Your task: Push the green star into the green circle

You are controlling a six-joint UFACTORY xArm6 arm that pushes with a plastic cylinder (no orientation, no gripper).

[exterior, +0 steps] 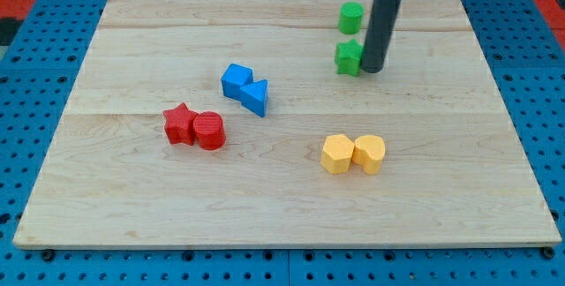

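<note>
The green star [349, 57] lies on the wooden board [132, 198] at the view's upper right. The green circle [351, 18] stands just above it toward the view's top, with a small gap between them. My tip [372, 68] rests on the board right beside the green star, on its right side, touching or almost touching it. The dark rod rises from there out of the view's top.
A blue block [236, 80] and a blue triangle [257, 97] touch near the middle. A red star [180, 124] and a red cylinder [210, 131] touch at the left. Two yellow blocks [336, 154] [369, 154] touch at the lower right.
</note>
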